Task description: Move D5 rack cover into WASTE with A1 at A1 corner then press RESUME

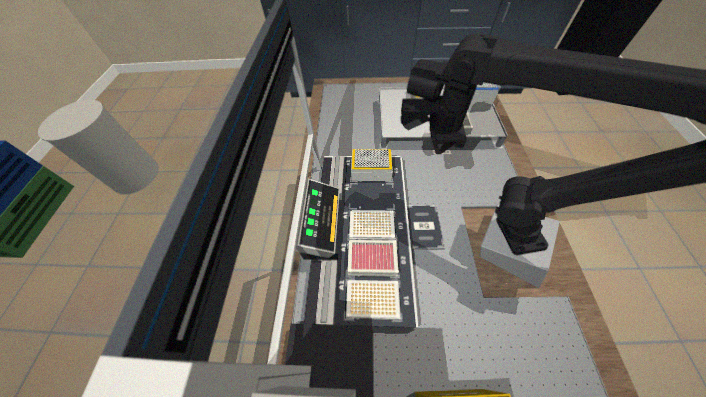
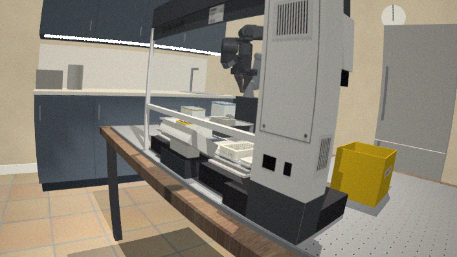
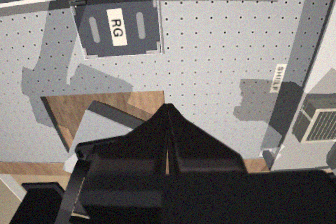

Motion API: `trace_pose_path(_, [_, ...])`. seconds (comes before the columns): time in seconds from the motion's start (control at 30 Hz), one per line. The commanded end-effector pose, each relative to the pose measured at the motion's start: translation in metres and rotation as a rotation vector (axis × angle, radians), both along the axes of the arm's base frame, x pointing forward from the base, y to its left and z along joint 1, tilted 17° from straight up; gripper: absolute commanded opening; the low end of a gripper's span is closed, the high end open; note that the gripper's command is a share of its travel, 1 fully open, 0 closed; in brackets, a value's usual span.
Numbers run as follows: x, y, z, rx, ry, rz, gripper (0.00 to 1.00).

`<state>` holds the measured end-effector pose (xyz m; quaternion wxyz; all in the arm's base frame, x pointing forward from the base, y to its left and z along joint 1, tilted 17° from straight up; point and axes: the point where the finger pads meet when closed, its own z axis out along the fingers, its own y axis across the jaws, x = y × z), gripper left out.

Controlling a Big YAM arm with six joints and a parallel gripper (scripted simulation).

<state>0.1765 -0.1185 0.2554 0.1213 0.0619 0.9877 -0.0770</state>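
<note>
I take the tip rack at D5 (image 1: 370, 158) as my reference point. It sits at the far end of the deck row, seen from the top view as a yellow-framed block with a grid of dark holes on a pale face; its tip grid shows open to the camera, and I cannot make out a cover on it. Next along the row from it lie a dark vacant position, then a cream well plate (image 1: 371, 223), a red-pink reservoir (image 1: 371, 256) and a second cream plate (image 1: 373, 299).

The gripper (image 3: 167, 111) hangs high, off the deck side of the rack and toward the shelf unit (image 1: 388, 134), above the perforated table top (image 3: 215, 55). Its fingers are pressed together to a point, with nothing pinched between them. In the wrist view, the spare nest RG (image 3: 117, 26) lies beyond the fingertips.

The yellow waste bin (image 2: 364, 173) stands well apart from the rack, past the handler's tower (image 2: 296, 81). I cannot see its contents.
</note>
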Motion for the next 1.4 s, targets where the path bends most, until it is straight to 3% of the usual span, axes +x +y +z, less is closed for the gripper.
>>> trace_pose_path(0.0, [0.0,0.006,0.003,-0.004,-0.013,-0.029,0.0])
trace_pose_path(0.07, [0.0,0.006,0.003,-0.004,-0.013,-0.029,0.0])
trace_pose_path(0.1, [0.003,0.009,0.016,-0.017,-0.038,-0.029,0.0])
trace_pose_path(0.13, [0.0,0.016,0.002,-0.002,-0.011,-0.029,0.0])
trace_pose_path(0.23, [0.001,0.03,-0.001,-0.001,-0.011,-0.029,0.0])
trace_pose_path(0.3, [0.006,0.039,0.01,-0.01,-0.038,-0.029,0.0])
trace_pose_path(0.37, [0.003,0.049,-0.004,-0.001,-0.011,-0.029,0.0])
trace_pose_path(0.47, [0.006,0.064,-0.008,0.001,-0.002,-0.029,0.0])
trace_pose_path(0.5, [0.011,0.068,0.0,-0.001,-0.015,-0.029,0.0])
trace_pose_path(0.57, [0.008,0.078,-0.011,0.001,0.007,-0.028,0.0])
trace_pose_path(0.63, [0.008,0.078,-0.011,0.001,0.007,-0.028,0.0])
trace_pose_path(0.67, [0.013,0.083,0.0,0.0,-0.019,-0.028,0.0])
trace_pose_path(0.9, [0.012,0.085,-0.004,0.0,-0.023,-0.051,0.0])
trace_pose_path(0.97, [0.01,0.099,-0.016,-0.01,0.017,0.01,0.0])
trace_pose_path(1.37, [0.022,0.151,-0.004,-0.004,-0.026,0.034,0.0])
